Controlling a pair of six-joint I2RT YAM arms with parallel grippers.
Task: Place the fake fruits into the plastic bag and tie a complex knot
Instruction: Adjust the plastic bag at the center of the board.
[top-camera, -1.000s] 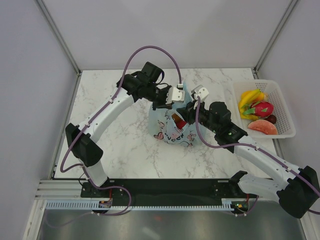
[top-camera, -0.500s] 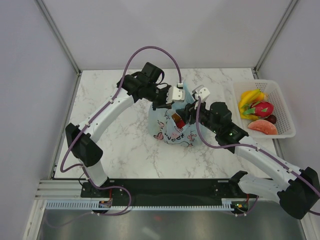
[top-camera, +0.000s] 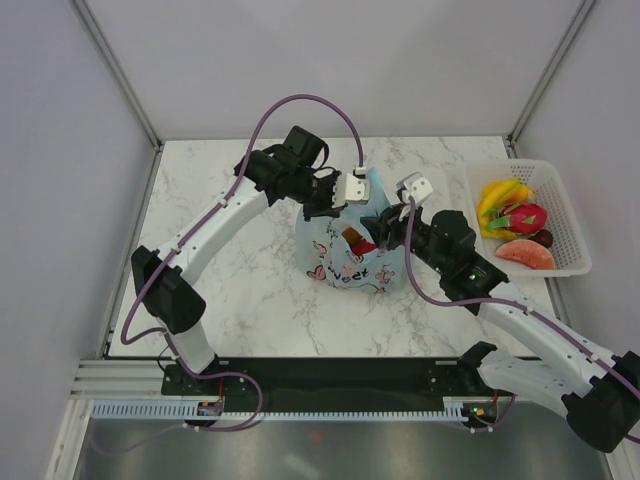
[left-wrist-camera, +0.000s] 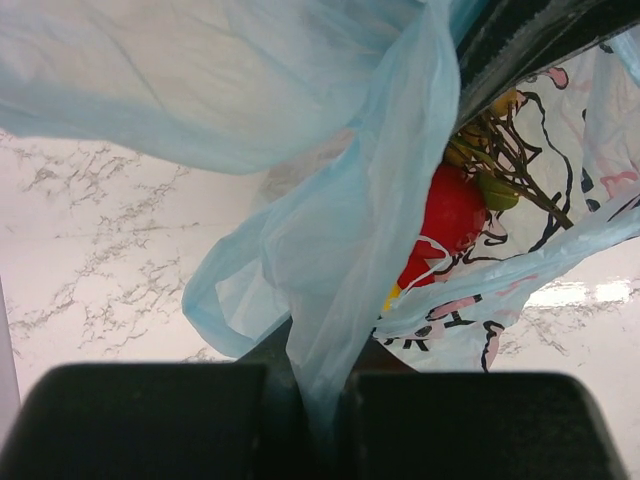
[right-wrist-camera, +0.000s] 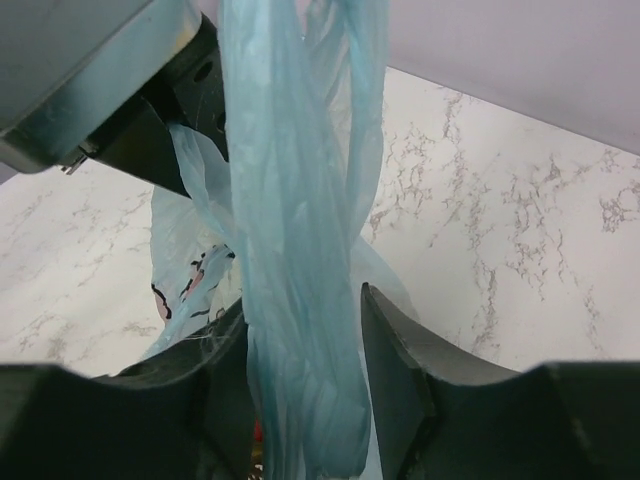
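As right wrist alone shows, its jaws straddle the plastic bag (right-wrist-camera: 300, 250).

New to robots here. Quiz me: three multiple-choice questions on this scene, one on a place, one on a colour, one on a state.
1. Where is the white basket? A. at the right edge of the table B. at its middle C. in its far left corner
2. Colour of the plastic bag? A. green B. light blue C. black
3. The left gripper is: A. wide open B. lying flat on the marble C. shut on the plastic bag
Answers: 1 A, it sits against the right edge. 2 B, pale blue film shows in every view. 3 C, it pinches the bag's film.
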